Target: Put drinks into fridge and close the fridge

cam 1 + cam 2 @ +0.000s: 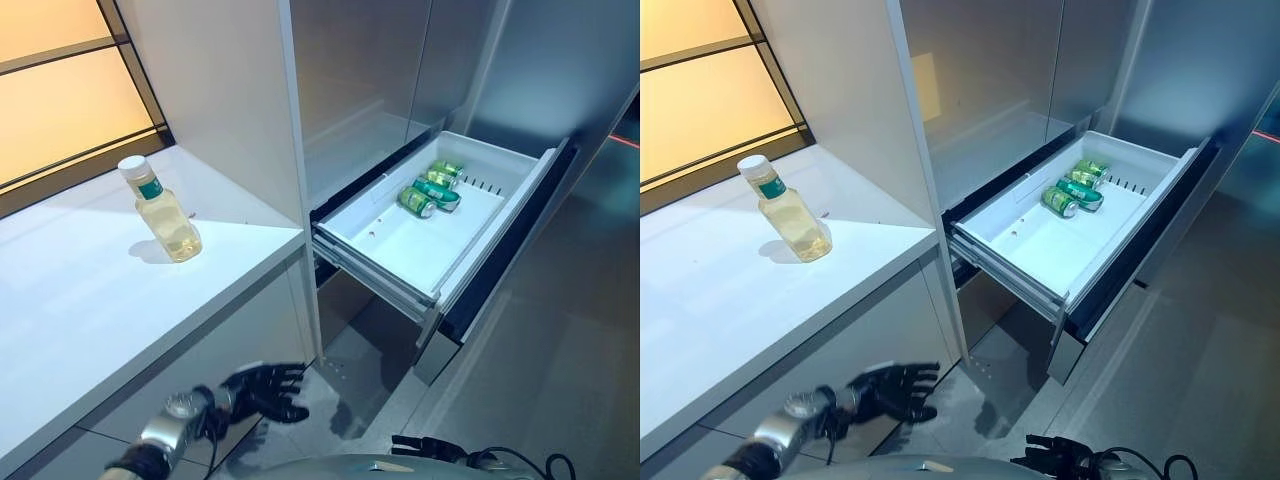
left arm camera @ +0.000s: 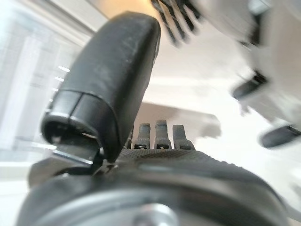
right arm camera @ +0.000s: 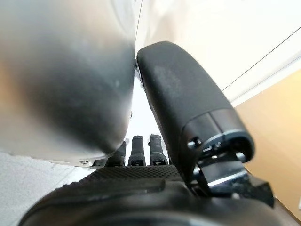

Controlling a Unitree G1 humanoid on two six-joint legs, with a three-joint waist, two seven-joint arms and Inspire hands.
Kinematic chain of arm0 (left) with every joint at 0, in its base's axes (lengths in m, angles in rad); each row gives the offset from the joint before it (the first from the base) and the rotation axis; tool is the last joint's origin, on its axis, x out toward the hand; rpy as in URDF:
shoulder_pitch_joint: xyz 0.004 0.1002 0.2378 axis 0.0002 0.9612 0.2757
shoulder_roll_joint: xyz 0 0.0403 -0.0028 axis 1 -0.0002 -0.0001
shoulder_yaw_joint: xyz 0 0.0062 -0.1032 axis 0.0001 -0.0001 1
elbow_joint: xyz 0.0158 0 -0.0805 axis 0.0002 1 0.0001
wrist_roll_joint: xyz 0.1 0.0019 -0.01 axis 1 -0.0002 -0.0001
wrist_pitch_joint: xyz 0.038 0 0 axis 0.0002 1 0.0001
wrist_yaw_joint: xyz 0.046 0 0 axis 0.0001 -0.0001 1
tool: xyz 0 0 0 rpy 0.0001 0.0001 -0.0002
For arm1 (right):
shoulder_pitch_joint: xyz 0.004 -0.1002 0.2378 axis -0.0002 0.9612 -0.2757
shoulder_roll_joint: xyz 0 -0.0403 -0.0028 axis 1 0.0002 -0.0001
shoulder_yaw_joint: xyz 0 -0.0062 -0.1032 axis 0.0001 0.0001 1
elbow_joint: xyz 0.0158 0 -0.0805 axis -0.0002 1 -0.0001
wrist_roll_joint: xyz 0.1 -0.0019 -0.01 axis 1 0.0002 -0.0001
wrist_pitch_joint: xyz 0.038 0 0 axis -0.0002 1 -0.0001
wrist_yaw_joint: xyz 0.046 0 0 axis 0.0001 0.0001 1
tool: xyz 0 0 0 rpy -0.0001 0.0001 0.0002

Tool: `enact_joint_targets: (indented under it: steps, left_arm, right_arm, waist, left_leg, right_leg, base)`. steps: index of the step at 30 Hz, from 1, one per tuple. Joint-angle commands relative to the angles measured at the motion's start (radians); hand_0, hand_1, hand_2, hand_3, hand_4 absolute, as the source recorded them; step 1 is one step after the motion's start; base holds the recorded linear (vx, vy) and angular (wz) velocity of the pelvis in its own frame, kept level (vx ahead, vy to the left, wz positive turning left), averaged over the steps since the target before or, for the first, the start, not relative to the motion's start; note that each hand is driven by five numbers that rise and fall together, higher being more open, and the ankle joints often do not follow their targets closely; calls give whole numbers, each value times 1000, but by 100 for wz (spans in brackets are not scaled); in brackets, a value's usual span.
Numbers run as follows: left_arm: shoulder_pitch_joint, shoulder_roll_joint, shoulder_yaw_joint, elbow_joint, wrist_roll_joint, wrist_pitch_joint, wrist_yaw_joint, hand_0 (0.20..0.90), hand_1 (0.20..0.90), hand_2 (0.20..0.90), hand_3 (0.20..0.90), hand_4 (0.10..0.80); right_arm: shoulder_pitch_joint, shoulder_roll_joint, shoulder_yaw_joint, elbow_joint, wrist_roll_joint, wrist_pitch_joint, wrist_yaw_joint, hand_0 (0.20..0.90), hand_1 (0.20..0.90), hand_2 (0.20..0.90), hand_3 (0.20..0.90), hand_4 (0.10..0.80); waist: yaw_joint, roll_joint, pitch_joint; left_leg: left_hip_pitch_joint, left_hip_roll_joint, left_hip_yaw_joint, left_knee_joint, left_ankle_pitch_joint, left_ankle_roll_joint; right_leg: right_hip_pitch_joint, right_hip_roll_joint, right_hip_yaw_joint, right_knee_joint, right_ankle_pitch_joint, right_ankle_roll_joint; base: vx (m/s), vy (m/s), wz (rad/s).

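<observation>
A clear bottle (image 1: pixel 163 211) of pale yellow drink with a white cap and green label stands upright on the white counter (image 1: pixel 80 300) at the left. The white fridge drawer (image 1: pixel 470 250) is pulled out at the right, with green cans (image 1: pixel 430 187) lying at its far end. My left hand (image 1: pixel 262 390) hangs low below the counter edge, fingers relaxed and spread, empty; it also shows in the left wrist view (image 2: pixel 113 80). My right hand (image 1: pixel 430 447) is at the bottom edge, fingers straight, empty; it also shows in the right wrist view (image 3: pixel 188 103).
The tall grey fridge doors (image 1: pixel 380 70) above the drawer are shut. A white wall panel (image 1: pixel 220 90) separates counter and fridge. A window (image 1: pixel 60 90) runs behind the counter. Grey floor (image 1: pixel 560 350) lies below and to the right of the drawer.
</observation>
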Motion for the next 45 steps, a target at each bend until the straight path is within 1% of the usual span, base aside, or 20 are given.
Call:
enact_joint_targets:
  steps: [1, 2, 5, 6, 7, 8, 10, 11, 12, 13, 15, 17, 18, 19, 22, 24, 26, 31, 34, 45]
  left_arm:
    - [-128, -15, 64, -140, -256, 43, -114, 900, 900, 900, 900, 800]
    - [-135, -12, 121, -268, -393, 80, -132, 900, 900, 900, 900, 800]
    - [-149, -28, 182, -381, -554, 59, -153, 900, 900, 900, 900, 800]
    - [-166, -53, 223, -448, -615, 55, -143, 900, 900, 900, 900, 800]
    - [-170, -58, 230, -459, -635, 19, -147, 900, 900, 900, 900, 800]
    - [-177, -64, 242, -479, -651, 17, -135, 900, 900, 900, 900, 800]
    - [-212, -80, 283, -536, -715, -57, -91, 900, 900, 900, 900, 800]
    - [-212, -80, 284, -537, -715, -57, -91, 900, 900, 900, 900, 800]
    - [-234, -97, 310, -570, -768, -117, -52, 900, 900, 900, 900, 800]
    - [-241, -110, 322, -582, -788, -131, -32, 900, 900, 900, 900, 800]
    - [-251, -136, 352, -609, -794, -221, 36, 900, 900, 900, 900, 800]
    - [-250, -146, 376, -630, -734, -340, 140, 900, 900, 900, 900, 800]
    - [-248, -151, 397, -636, -621, -450, 202, 900, 900, 900, 900, 800]
    - [-246, -150, 409, -646, -558, -501, 245, 900, 900, 900, 900, 800]
    - [-248, -141, 441, -654, -423, -601, 373, 900, 900, 900, 900, 800]
    - [-248, -127, 472, -639, -251, -681, 533, 900, 900, 900, 900, 800]
    - [-249, -108, 482, -625, -127, -721, 646, 900, 900, 900, 900, 800]
    - [-239, -57, 493, -584, 89, -743, 836, 900, 900, 900, 900, 800]
    - [-232, -30, 490, -540, 123, -736, 885, 900, 900, 900, 900, 800]
    - [-212, 42, 492, -389, 129, -710, 885, 900, 900, 900, 900, 800]
  right_arm:
    - [-19, -14, 10, -12, 34, -3, 12, 900, 900, 900, 900, 800]
    - [2, -11, 4, -21, 33, -14, 10, 900, 900, 900, 900, 800]
    - [25, 0, 2, -15, 31, -41, 7, 900, 900, 900, 900, 800]
    - [33, 11, 3, 8, 32, -66, 6, 900, 900, 900, 900, 800]
    - [35, 14, 5, 14, 33, -72, 5, 900, 900, 900, 900, 800]
    - [38, 17, 6, 19, 33, -79, 4, 900, 900, 900, 900, 800]
    - [46, 32, 17, 52, 41, -110, -2, 900, 900, 900, 900, 800]
    - [46, 32, 17, 52, 41, -111, -2, 900, 900, 900, 900, 800]
    - [50, 44, 26, 68, 51, -125, -9, 900, 900, 900, 900, 800]
    - [51, 50, 30, 72, 55, -129, -13, 900, 900, 900, 900, 800]
    - [51, 62, 34, 83, 61, -137, -21, 900, 900, 900, 900, 800]
    - [51, 72, 40, 85, 65, -137, -31, 900, 900, 900, 900, 800]
    - [52, 80, 43, 84, 66, -136, -39, 900, 900, 900, 900, 800]
    - [51, 84, 43, 83, 65, -134, -45, 900, 900, 900, 900, 800]
    - [49, 97, 54, 89, 65, -136, -59, 900, 900, 900, 900, 800]
    - [44, 104, 64, 95, 69, -140, -64, 900, 900, 900, 900, 800]
    - [38, 108, 73, 99, 71, -142, -69, 900, 900, 900, 900, 800]
    - [29, 115, 89, 92, 64, -139, -81, 900, 900, 900, 900, 800]
    - [23, 111, 91, 85, 59, -134, -74, 900, 900, 900, 900, 800]
    - [18, 87, 83, 77, 15, -110, -60, 900, 900, 900, 900, 800]
  waist:
    - [21, -14, -4]
    - [25, -18, -5]
    - [26, -25, -7]
    - [29, -31, -10]
    - [30, -32, -11]
    - [31, -35, -12]
    - [36, -43, -20]
    - [36, -43, -20]
    - [41, -49, -24]
    - [44, -51, -25]
    - [51, -56, -29]
    - [58, -59, -29]
    - [65, -61, -30]
    - [69, -62, -31]
    - [82, -65, -36]
    - [92, -66, -39]
    - [98, -66, -40]
    - [107, -64, -37]
    - [109, -63, -35]
    - [96, -51, -35]
  left_leg:
    - [-2, -15, 86, 6, -53, 27]
    - [-2, -15, 81, 6, -56, 28]
    - [0, -15, 75, 6, -61, 28]
    - [1, -15, 69, 6, -63, 27]
    - [1, -15, 68, 6, -64, 26]
    - [1, -15, 66, 6, -65, 26]
    - [1, -17, 51, 6, -67, 23]
    - [1, -17, 51, 6, -67, 23]
    - [2, -18, 41, 6, -69, 21]
    - [2, -19, 35, 6, -69, 20]
    - [1, -21, 24, 6, -68, 17]
    - [1, -22, 15, 6, -67, 16]
    - [0, -24, 8, 6, -67, 16]
    - [-1, -25, 3, 6, -66, 16]
    - [-4, -28, -11, 6, -65, 15]
    - [-6, -30, -19, 6, -64, 14]
    - [-8, -31, -24, 6, -62, 13]
    - [-8, -29, -33, 6, -59, 12]
    - [-7, -30, -37, 6, -59, 11]
    - [5, -23, -21, 6, -61, 6]
  right_leg:
    - [-56, -35, -3, 18, 67, 68]
    - [-54, -36, -3, 16, 68, 66]
    - [-49, -37, -3, 14, 67, 63]
    - [-45, -37, -3, 12, 65, 61]
    - [-44, -37, -3, 12, 65, 61]
    - [-44, -37, -3, 11, 64, 60]
    - [-40, -36, -8, 9, 60, 57]
    - [-40, -36, -9, 9, 60, 57]
    - [-37, -37, -14, 8, 57, 55]
    - [-36, -37, -17, 8, 56, 54]
    - [-32, -38, -25, 7, 53, 52]
    - [-30, -38, -32, 8, 49, 50]
    - [-28, -38, -38, 8, 47, 49]
    - [-27, -39, -41, 7, 45, 48]
    - [-24, -38, -51, 5, 42, 47]
    - [-23, -39, -61, 5, 37, 45]
    - [-23, -39, -65, 6, 35, 44]
    - [-20, -39, -73, 12, 28, 41]
    - [-18, -38, -73, 13, 27, 41]
    - [-9, -38, -62, 14, 24, 45]
  base:
    - [7, -22, 5]
    - [11, -25, 4]
    - [23, -34, 5]
    - [34, -35, 4]
    - [38, -35, 5]
    - [30, -29, 6]
    - [33, -35, 6]
    - [36, -34, 4]
    - [29, -26, 4]
    - [38, -33, 5]
    - [25, -19, 6]
    - [18, -11, 6]
    - [8, -11, 11]
    - [3, -10, 14]
    - [4, -8, 16]
    - [6, -2, 16]
    - [2, 1, 17]
    - [0, 6, 11]
    - [0, 5, 12]
    - [5, 7, 0]
